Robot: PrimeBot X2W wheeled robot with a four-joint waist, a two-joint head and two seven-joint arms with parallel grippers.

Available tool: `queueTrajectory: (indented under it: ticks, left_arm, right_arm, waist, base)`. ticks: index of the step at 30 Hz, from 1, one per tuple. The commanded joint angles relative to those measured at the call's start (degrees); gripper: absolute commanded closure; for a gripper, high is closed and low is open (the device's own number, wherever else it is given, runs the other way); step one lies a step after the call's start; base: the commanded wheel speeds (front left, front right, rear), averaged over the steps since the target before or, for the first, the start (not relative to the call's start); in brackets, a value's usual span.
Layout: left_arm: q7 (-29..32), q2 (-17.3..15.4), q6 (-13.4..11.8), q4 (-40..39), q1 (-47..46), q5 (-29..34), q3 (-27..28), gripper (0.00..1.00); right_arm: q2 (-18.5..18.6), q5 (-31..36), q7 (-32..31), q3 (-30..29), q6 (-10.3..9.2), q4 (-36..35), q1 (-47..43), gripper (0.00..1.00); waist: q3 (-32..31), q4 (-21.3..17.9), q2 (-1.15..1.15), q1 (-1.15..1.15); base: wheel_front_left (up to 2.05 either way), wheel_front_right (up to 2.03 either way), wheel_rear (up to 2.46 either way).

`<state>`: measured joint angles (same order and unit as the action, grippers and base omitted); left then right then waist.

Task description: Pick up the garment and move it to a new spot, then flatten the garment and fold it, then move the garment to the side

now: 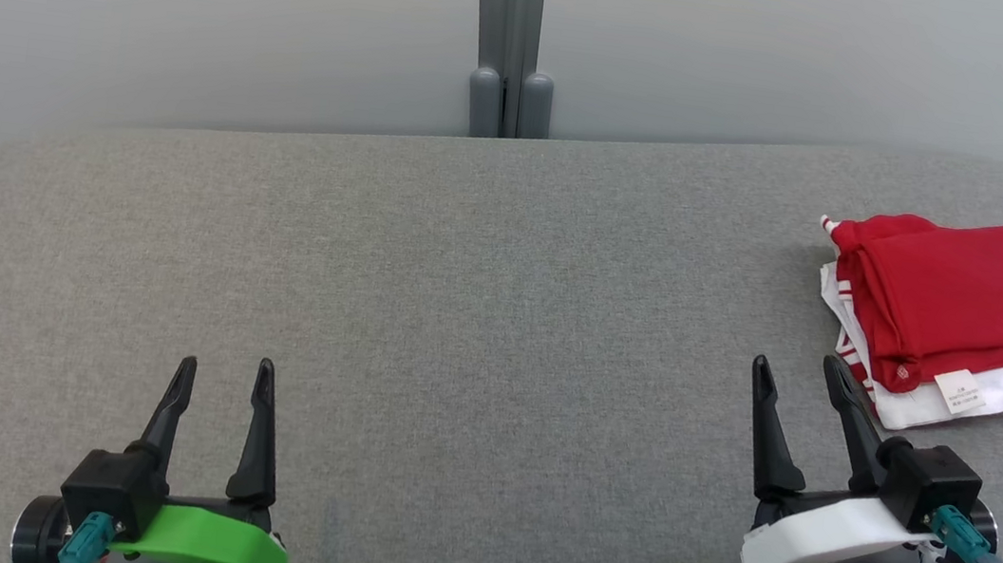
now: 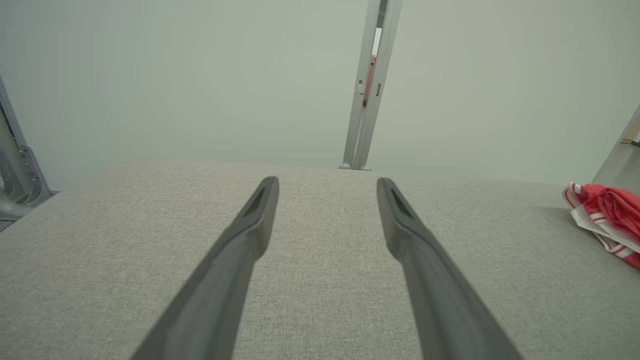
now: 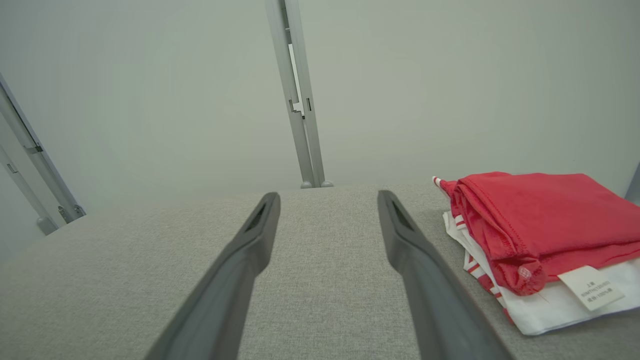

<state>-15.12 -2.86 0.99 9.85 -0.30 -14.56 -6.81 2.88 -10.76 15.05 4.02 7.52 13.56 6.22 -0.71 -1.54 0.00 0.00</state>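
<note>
A red and white garment (image 1: 957, 314) lies folded in a compact stack at the right side of the grey padded table (image 1: 459, 315), a white label showing at its near edge. My right gripper (image 1: 801, 371) stands open just left of and nearer than the stack, holding nothing. At the lower left my left gripper (image 1: 224, 372) is open and empty, far from the garment. The right wrist view has the folded garment (image 3: 540, 235) close on the right of the open fingers (image 3: 245, 250). In the left wrist view the garment (image 2: 607, 217) is at the far right edge.
A pale wall with a grey vertical post (image 1: 511, 34) runs behind the table's far edge. The table's rounded right corner lies just beyond the garment. Grey frame legs (image 3: 30, 170) stand off the table's left side.
</note>
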Motion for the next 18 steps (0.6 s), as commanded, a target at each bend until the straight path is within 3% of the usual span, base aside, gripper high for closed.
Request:
queueTrajectory:
  ticks: [1,12,18]
  left_arm:
    - [0.0,-0.1,-0.1,-0.1,0.2,-0.1,0.3,0.00]
    - [0.0,-0.1,2.8,1.1,0.6,-3.6,0.0,0.00]
    - [0.0,-0.1,2.0,1.2,0.9,-4.6,0.8,0.00]
  right_arm:
    - [0.0,-0.2,0.1,0.1,-0.06,-0.3,0.0,0.00]
    - [0.0,-1.1,0.1,0.4,-0.06,0.1,0.2,0.00]
    - [0.0,-1.3,0.1,0.5,-0.06,-0.2,0.2,0.00]
  waist:
    - [0.0,0.0,0.00,0.00]
    - [-0.1,-0.1,0.00,0.00]
    - [0.0,-0.1,0.00,0.00]
  base:
    - [0.00,0.00,0.00]
    - [0.00,0.00,0.00]
    - [0.00,0.00,0.00]
